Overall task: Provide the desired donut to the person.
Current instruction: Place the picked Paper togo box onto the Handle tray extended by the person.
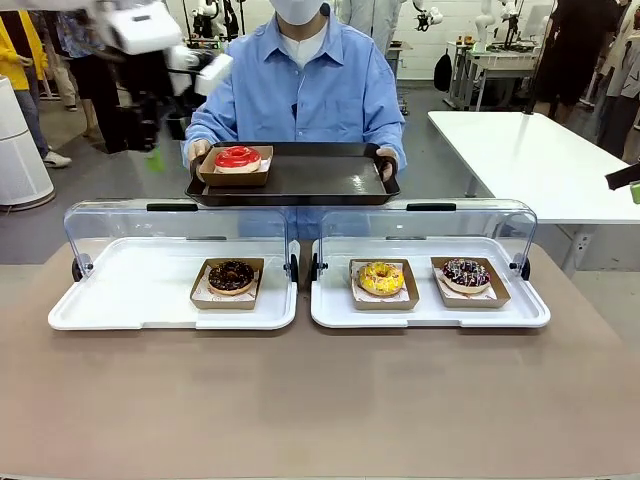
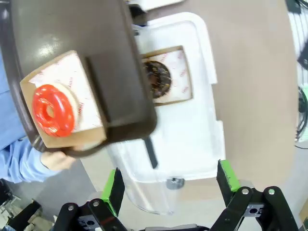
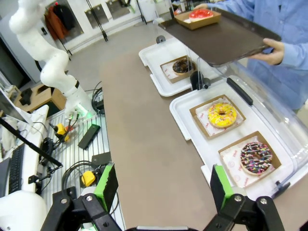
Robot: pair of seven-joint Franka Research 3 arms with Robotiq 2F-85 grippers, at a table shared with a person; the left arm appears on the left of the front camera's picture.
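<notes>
Donut: the red-glazed ring donut (image 1: 237,157) is sitting in a shallow brown cardboard boat (image 1: 234,179) at the left end of the black rectangular serving tray (image 1: 330,178).
Holder: the person in the light blue shirt (image 1: 300,95) is gripping that tray by both short ends and holding it above the far edge of the brown table (image 1: 300,400).
Left gripper: the left gripper (image 2: 171,185) is moving just left of the tray with its green pads spread wide and nothing between them.
Right gripper: the right gripper (image 3: 163,185) is waiting off the table's right edge, also spread and carrying nothing.
Remaining stock: a chocolate donut (image 1: 231,276) is lying at the right end of the left white display tray (image 1: 110,300). A yellow donut (image 1: 381,278) and a dark sprinkled donut (image 1: 466,273) are lying side by side in the right white display tray (image 1: 525,310).
Progress: we are judging the handover as essentially made, since the donut is resting on the person's tray.
Handling: we are expecting the donut to be light, soft and easily dented, with glaze that smears at a touch.
Where to hold: we are favouring the boat's two opposite side walls, never the donut.
Caution: we are thinking the thin card will buckle under a hard squeeze.
</notes>
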